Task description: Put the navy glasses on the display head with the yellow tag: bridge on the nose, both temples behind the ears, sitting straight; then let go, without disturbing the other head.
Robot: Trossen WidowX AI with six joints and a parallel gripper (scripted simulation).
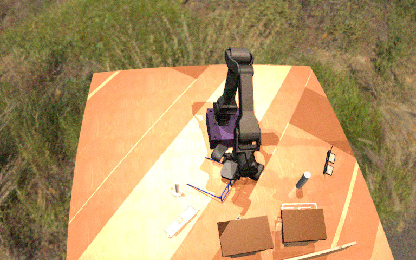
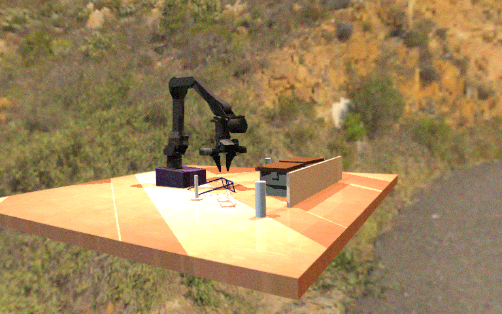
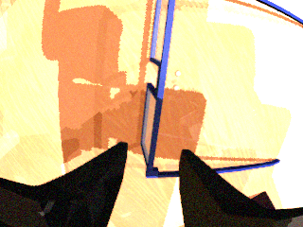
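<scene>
The table [image 1: 122, 122] [image 2: 148, 229] bears a black arm [image 1: 246, 101] [image 2: 178, 114], reaching from the far side above the layout. Nearer stand two brown-topped heads: the left head [image 1: 245, 235] [image 2: 282, 166] and the right head [image 1: 303, 225] [image 2: 306, 160], a white frame at its far edge. The arm's pincer [image 1: 240, 171] [image 2: 223, 171] [image 3: 154, 153] is parted, grasping nothing, above the navy glasses [image 1: 203, 191] [image 2: 233, 191] [image 3: 164, 71], which lie on the table with temples unfolded. So gripping, carrying, seating and letting go all remain. I see no yellow tag, brand or readable writing, so the target head is uncertain.
</scene>
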